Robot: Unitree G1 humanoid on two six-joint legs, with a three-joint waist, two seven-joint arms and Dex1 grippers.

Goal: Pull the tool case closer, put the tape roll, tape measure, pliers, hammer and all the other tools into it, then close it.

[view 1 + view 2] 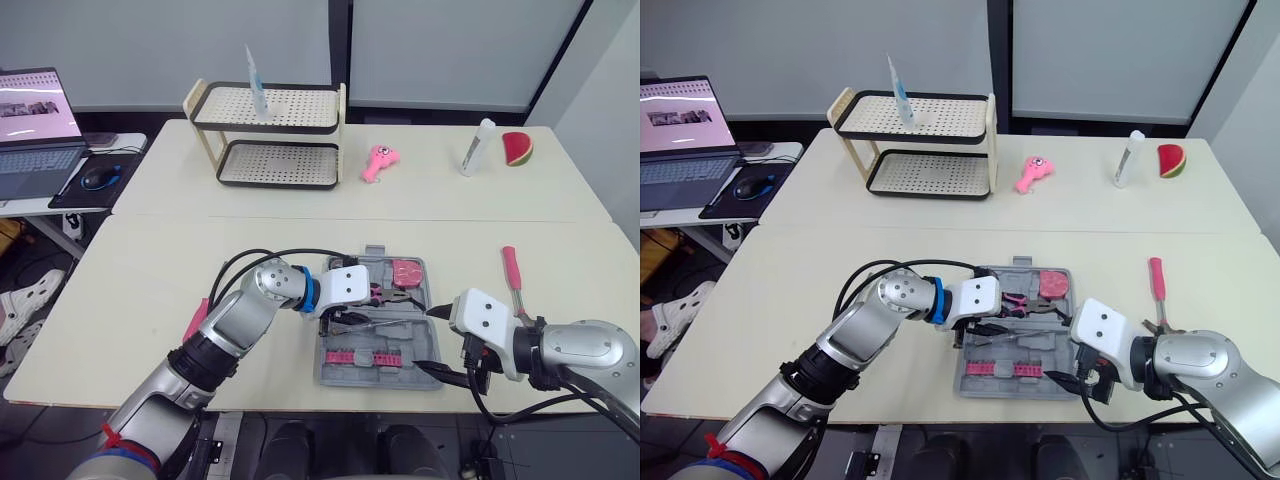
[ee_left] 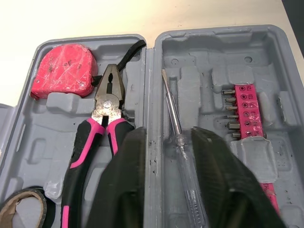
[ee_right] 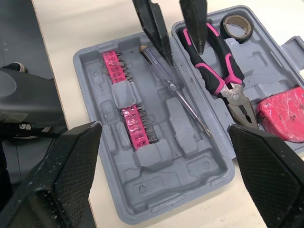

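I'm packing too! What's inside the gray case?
The tool case holds a tape measure, pliers, tape roll, screwdriver and pink bit strips. The left gripper covers part of the pliers' handles.

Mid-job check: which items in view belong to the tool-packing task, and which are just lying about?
Job: tool case, tape measure, pliers, tape roll, screwdriver, bit strips, pink-handled tool beside the case.

Lying about: shelf rack, tube, pink toy, white bottle, watermelon slice, laptop, mouse.

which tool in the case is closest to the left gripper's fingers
The clear-handled screwdriver: it lies right between the left gripper's fingers. The pink-handled pliers lie beside one finger, in the case's other half.
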